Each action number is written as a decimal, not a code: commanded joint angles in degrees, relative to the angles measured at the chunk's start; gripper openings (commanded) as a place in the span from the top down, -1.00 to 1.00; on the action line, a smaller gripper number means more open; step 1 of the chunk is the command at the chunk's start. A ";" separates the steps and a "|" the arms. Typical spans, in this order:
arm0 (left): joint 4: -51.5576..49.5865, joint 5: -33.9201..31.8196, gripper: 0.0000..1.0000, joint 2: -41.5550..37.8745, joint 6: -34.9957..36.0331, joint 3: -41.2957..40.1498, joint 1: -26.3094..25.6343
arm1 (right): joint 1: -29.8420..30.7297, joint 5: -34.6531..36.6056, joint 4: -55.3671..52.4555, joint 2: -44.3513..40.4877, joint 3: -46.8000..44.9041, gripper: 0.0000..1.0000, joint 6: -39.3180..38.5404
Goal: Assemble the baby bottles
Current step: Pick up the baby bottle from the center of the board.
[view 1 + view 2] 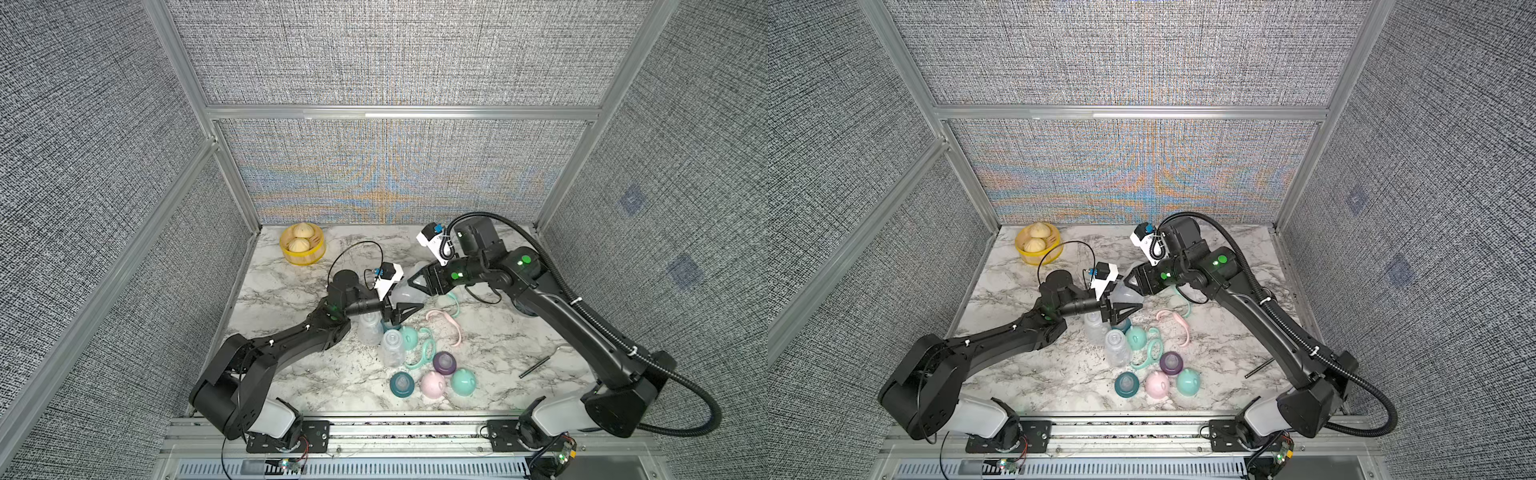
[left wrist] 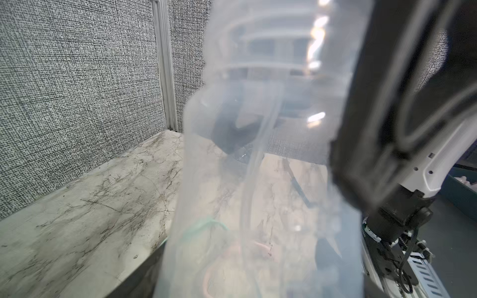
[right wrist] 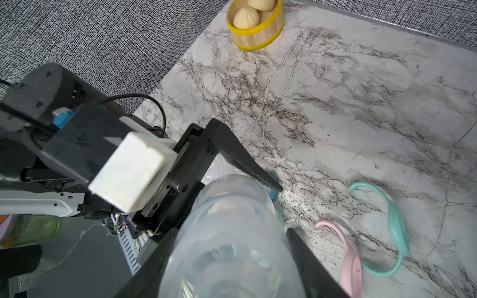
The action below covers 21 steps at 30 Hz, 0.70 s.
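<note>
A clear baby bottle (image 1: 405, 294) (image 1: 1127, 296) hangs above the table, and my right gripper (image 1: 417, 286) (image 3: 232, 231) is shut on its body. My left gripper (image 1: 401, 300) meets it from the other side, open, with one finger (image 3: 240, 154) alongside the bottle's far end. That bottle (image 2: 258, 154) fills the left wrist view. Two more clear bottles (image 1: 370, 328) (image 1: 392, 347) lie below the left gripper. Near them are a mint cap (image 1: 409, 336), mint handle (image 1: 424, 351), pink handle (image 1: 446, 322), purple collar (image 1: 444, 361), teal collar (image 1: 401, 384), pink cap (image 1: 433, 383) and a second mint cap (image 1: 462, 381).
A yellow basket with buns (image 1: 302, 245) stands at the back left corner. Another mint handle (image 3: 382, 227) lies under the right gripper beside the pink one. A thin black rod (image 1: 536, 365) lies near the right arm. Grey walls close three sides.
</note>
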 commanded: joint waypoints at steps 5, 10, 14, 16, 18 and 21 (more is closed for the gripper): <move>2.18 -0.43 -0.61 0.21 0.48 -0.15 0.08 | -0.06 -2.07 1.48 -0.29 -0.53 -0.02 0.60; 2.17 -1.35 -0.37 0.13 0.12 -0.30 0.05 | -0.23 -1.99 2.08 -0.41 -1.15 -0.05 0.98; 2.25 -2.78 0.39 0.08 0.03 -0.48 0.02 | -1.51 -2.89 3.06 -1.93 -2.27 -0.60 2.78; 2.50 -3.63 0.51 0.28 0.12 -0.42 0.17 | -2.78 -3.83 4.57 -3.90 -3.74 -0.74 4.23; 3.79 -5.61 0.71 0.70 -0.61 -0.41 0.29 | -4.77 -5.19 6.49 -6.68 -6.16 -0.80 5.74; 5.01 -6.12 0.81 1.67 -1.43 0.15 0.65 | -8.08 -7.15 8.45 -10.56 -10.11 -0.81 7.80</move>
